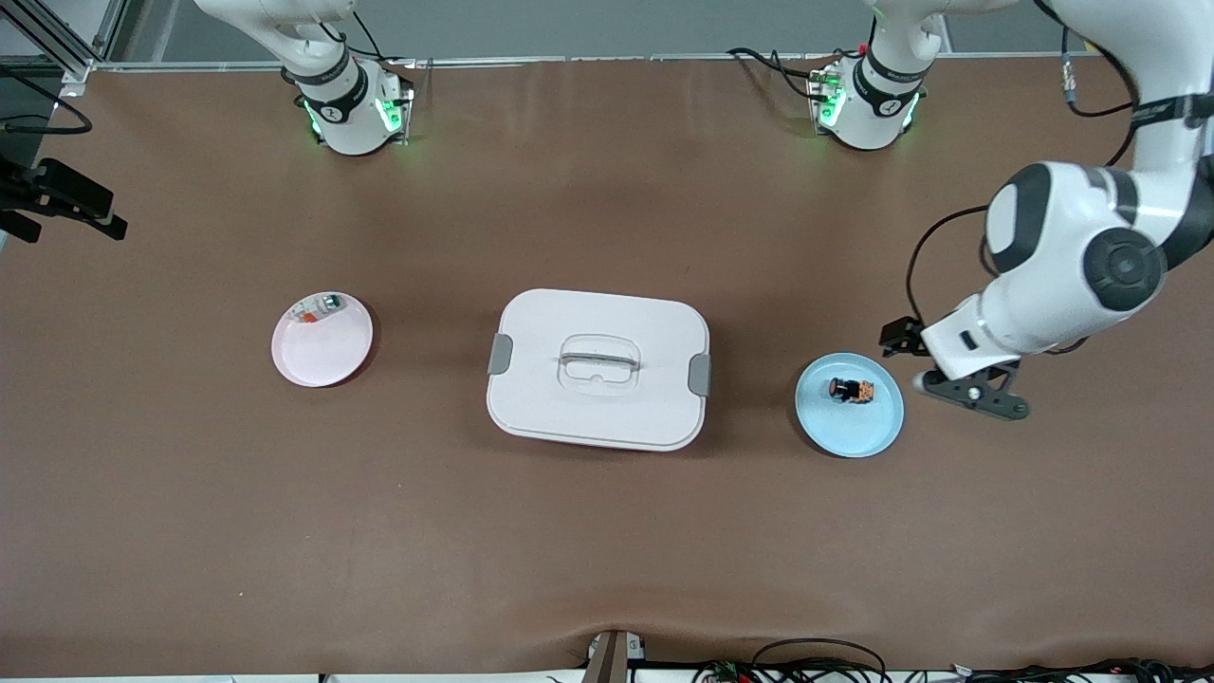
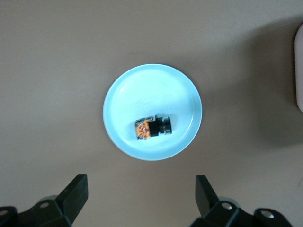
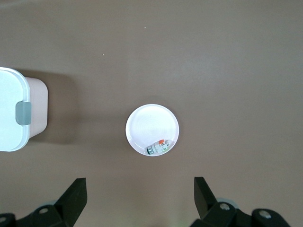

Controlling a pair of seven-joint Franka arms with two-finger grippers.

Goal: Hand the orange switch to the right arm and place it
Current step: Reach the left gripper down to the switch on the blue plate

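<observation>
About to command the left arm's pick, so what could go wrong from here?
The orange switch lies on its side on the blue plate; it may roll or slip as fingers close. The open left gripper hangs above the plate and the switch, so descending off-centre could hit the rim.

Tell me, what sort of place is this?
Probably a robotics lab bench: two white arms bolted to a brown table, the left claw open above a blue plate holding an orange switch, cables along the edge.

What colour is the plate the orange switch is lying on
Light blue. The plate under the orange switch shows best in the left wrist view.
</observation>
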